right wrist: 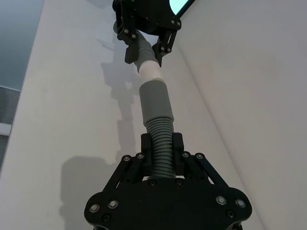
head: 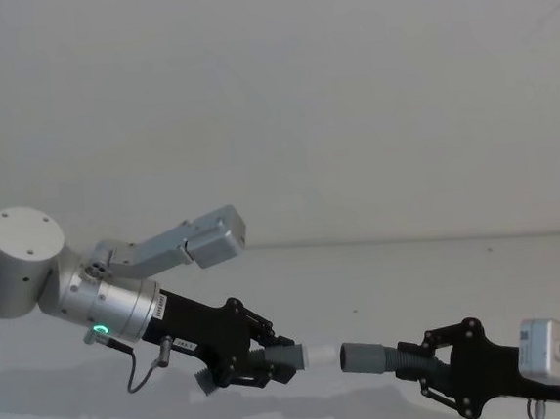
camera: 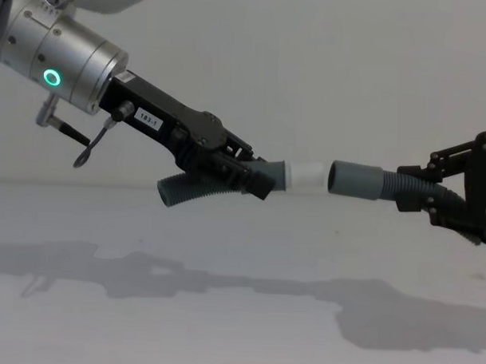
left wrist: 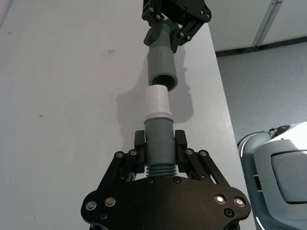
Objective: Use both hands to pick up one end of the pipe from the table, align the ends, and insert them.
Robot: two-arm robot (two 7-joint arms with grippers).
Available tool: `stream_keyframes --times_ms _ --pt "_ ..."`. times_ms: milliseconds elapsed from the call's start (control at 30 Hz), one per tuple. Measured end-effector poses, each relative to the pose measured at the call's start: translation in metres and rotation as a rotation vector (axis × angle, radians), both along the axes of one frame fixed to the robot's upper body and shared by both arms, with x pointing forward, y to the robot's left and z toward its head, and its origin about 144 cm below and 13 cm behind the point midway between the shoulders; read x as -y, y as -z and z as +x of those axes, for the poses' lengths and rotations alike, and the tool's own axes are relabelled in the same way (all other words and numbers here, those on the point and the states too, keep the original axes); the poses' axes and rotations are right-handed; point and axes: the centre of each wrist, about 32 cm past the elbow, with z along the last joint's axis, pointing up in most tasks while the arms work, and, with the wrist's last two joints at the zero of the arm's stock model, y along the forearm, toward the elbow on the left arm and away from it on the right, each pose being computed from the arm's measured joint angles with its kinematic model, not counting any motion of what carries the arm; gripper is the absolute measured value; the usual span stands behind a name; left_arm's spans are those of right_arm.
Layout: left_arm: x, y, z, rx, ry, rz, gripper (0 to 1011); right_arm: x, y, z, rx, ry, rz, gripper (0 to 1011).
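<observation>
Fingers [left wrist: 139, 143] of the left gripper [left wrist: 159, 143] pinch the left hose [left wrist: 158, 127] on its grey collar, just ahead of its ribs. The white tip [left wrist: 157, 101] juts forward from that collar. Just past it is a narrow gap, plain in the chest view, and then the round mouth of the cuff [left wrist: 162, 64] on the right hose [left wrist: 163, 37]. Tip and mouth face each other almost in line, the cuff tilted a little, and they are not yet joined. Farther on, the right gripper [left wrist: 169, 33] is clamped on the right hose's ribs behind the cuff. Both pieces hang in the air above the table [left wrist: 67, 105], with their shadows on it below. The left hose's curved tail droops behind the left gripper, whose wrist bears a green ring [camera: 51, 78].
</observation>
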Motion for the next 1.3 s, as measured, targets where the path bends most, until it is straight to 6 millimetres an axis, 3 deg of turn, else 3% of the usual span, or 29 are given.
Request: stream_keyframes --times_ms 1300 --pt "0.011 -0.009 0.01 0.012 0.038 0.044 327 0.0 0.0 0.0 0.0 0.0 0.0 226"
